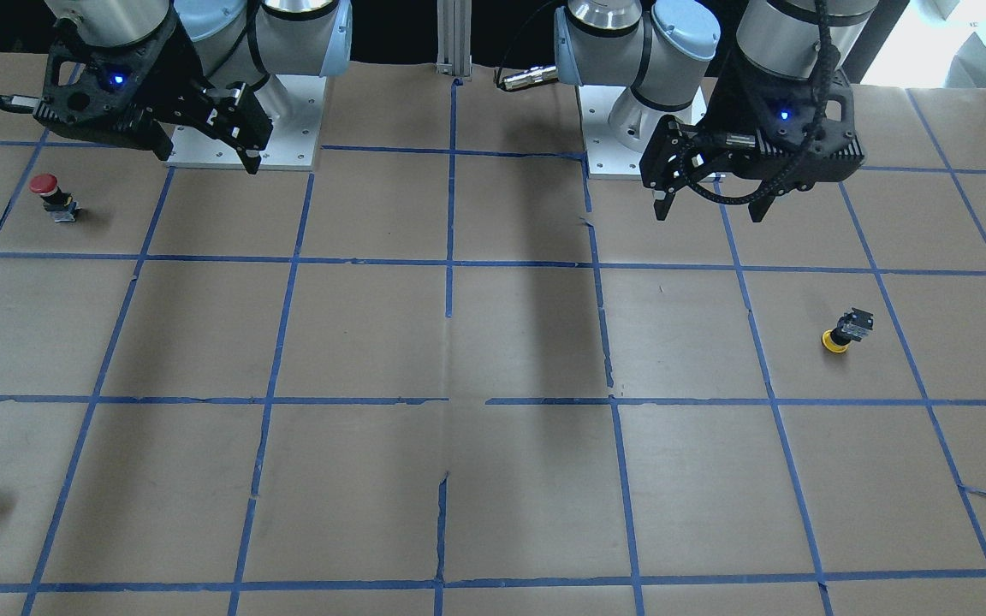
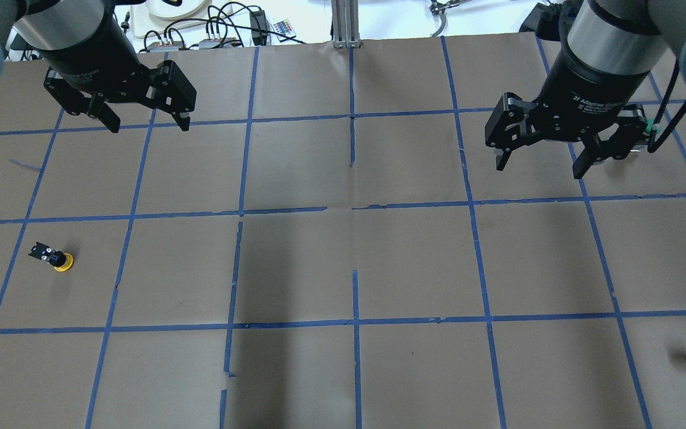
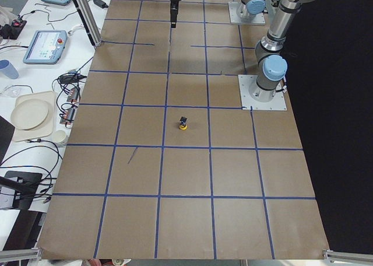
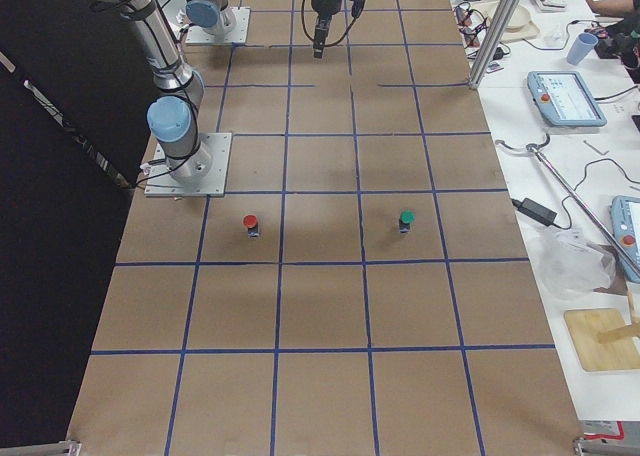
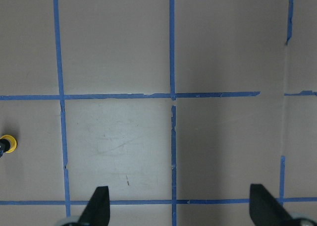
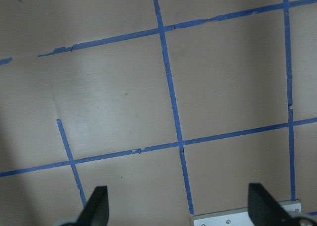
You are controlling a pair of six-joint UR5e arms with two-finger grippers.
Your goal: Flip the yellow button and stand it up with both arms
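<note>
Yellow button (image 2: 57, 258) sits inside table (image 2: 414, 262) edges, well apart from left tool (image 2: 149, 125).

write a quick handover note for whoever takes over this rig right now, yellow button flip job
Left claw: open, empty, raised above the table.
Right claw: open, empty, also raised.
Yellow button: on the left arm's side, apart from both claws, seemingly resting cap down with its body up.
Red button: on the right arm's side, not part of the job.
Done: nothing yet.
Left: grasp the yellow button, flip it using both arms, stand it.
</note>
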